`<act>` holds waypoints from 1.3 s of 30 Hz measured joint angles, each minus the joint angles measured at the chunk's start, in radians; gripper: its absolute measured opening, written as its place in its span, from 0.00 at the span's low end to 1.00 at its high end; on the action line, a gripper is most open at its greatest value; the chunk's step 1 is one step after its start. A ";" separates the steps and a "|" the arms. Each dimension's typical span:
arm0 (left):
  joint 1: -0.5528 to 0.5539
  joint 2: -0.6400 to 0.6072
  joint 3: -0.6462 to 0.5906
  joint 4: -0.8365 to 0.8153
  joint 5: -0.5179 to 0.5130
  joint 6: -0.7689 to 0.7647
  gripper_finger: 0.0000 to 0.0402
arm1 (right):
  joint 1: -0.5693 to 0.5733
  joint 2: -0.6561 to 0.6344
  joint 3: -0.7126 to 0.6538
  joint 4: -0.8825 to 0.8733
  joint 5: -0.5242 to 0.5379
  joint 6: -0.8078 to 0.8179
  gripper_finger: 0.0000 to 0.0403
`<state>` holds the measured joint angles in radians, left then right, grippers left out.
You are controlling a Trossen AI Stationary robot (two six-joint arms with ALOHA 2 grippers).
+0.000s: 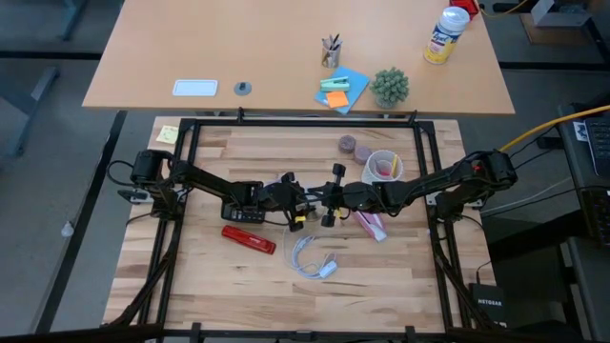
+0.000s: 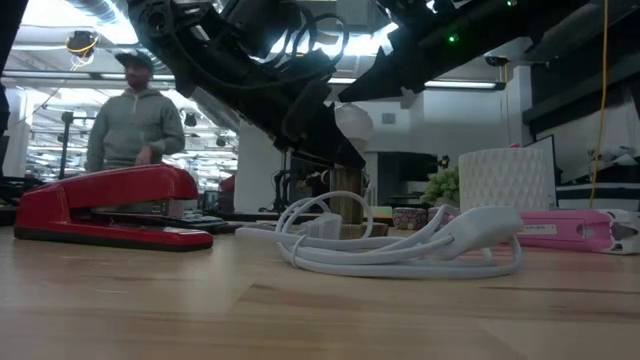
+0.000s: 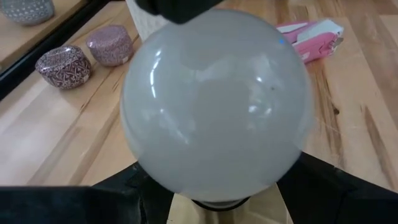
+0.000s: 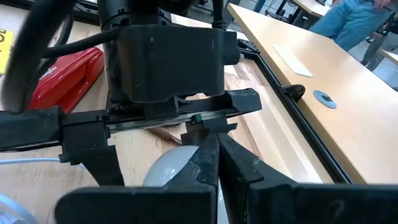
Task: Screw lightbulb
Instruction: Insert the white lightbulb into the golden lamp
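High view gives us a pale butcher-block surface [image 1: 219, 286] framed in black rails, with a tan desk beyond. Both arms meet mid-surface over the lightbulb [image 3: 214, 99]. We see the right pincer [image 4: 208, 152] pressed together above its dome; the left pincer [image 1: 303, 202] seems to straddle its base, though we cannot tell. A box at the corner reads NETGEAR [image 1: 487, 302].
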<state>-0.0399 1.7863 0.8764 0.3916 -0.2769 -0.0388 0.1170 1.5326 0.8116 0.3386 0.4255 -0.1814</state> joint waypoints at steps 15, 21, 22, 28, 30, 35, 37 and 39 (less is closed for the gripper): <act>0.000 0.000 0.000 0.000 0.000 -0.028 0.60 | 0.000 -0.001 0.000 0.000 0.000 0.000 0.02; 0.000 0.000 0.000 0.000 0.000 -0.036 0.60 | 0.000 -0.001 0.000 0.000 0.000 0.000 0.02; 0.000 0.000 0.000 0.000 0.000 -0.036 0.60 | 0.000 -0.001 0.000 0.000 0.000 0.000 0.02; 0.000 0.000 0.000 0.000 0.000 -0.035 0.68 | 0.000 -0.001 0.000 0.000 0.000 0.000 0.02; 0.000 0.000 0.000 0.000 0.000 -0.033 0.71 | 0.000 -0.001 0.000 0.001 0.000 0.000 0.02; -0.002 0.000 0.000 0.000 0.000 -0.033 0.75 | 0.001 -0.001 0.000 0.001 0.000 0.000 0.02; -0.002 0.000 0.000 0.000 0.000 -0.033 0.75 | 0.001 -0.001 0.000 0.001 0.000 0.000 0.02; -0.002 0.000 0.000 0.000 0.000 -0.033 0.75 | 0.001 -0.001 0.000 0.000 0.000 0.000 0.02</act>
<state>-0.0414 1.7859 0.8764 0.3920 -0.2771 -0.0715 0.1181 1.5314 0.8120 0.3390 0.4259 -0.1810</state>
